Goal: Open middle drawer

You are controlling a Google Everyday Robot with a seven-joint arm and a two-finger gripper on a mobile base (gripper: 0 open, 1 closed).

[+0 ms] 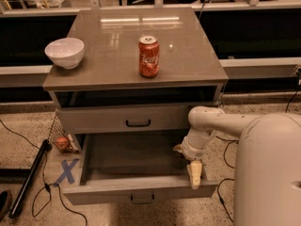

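The middle drawer (141, 188) of the grey-brown cabinet stands pulled far out, its wide plain grey tray (134, 154) bare inside and its small black bar handle (142, 199) facing me. My gripper (194, 174) hangs from the white arm (207, 124) and points down at the drawer's right front corner, just inside the front panel. The drawer above (127, 119), with its own black handle (138, 123), is closed. A dark open slot runs under the cabinet top. Any drawer below the open one is hidden.
On the cabinet top (188, 55) stand a white bowl (65, 52) at the left and a red soda can (148, 56) in the middle. A black pole (28, 178), cables, a blue X mark (67, 171) and a mesh net bag (62, 144) lie on the floor at the left.
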